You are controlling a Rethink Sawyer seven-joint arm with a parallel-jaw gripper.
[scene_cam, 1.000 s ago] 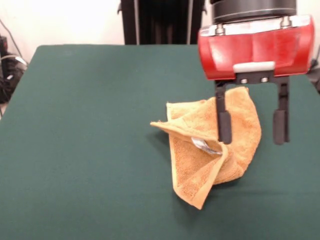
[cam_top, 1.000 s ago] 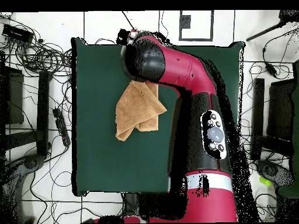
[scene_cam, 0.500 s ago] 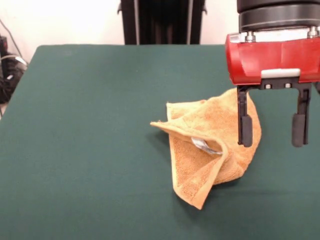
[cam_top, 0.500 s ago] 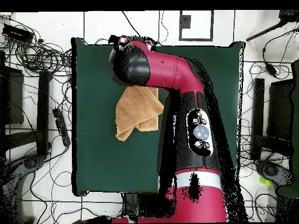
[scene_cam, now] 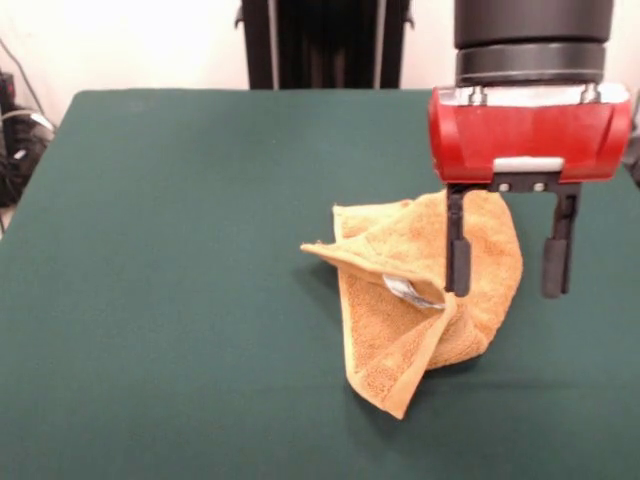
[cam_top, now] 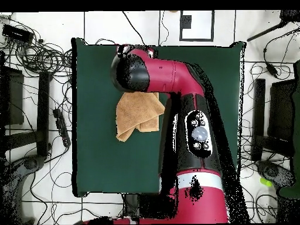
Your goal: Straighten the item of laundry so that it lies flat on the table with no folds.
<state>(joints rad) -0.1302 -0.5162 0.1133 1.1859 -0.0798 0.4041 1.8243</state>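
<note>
Cables (cam_top: 35,58) and dark stands (cam_top: 44,111) lie on the floor around the green desk (scene_cam: 170,280); the red arm (cam_top: 187,111) covers part of it from above. The orange towel (scene_cam: 400,300) lies crumpled and folded on the desk. The end effector (scene_cam: 507,268) hangs wide apart and empty high above the desk, off the towel.

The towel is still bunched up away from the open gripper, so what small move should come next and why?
Probably move the gripper level toward the towel. It is open, both fingers off the towel, so it should get over the towel's edge before descending for a pull outward across the table.
</note>
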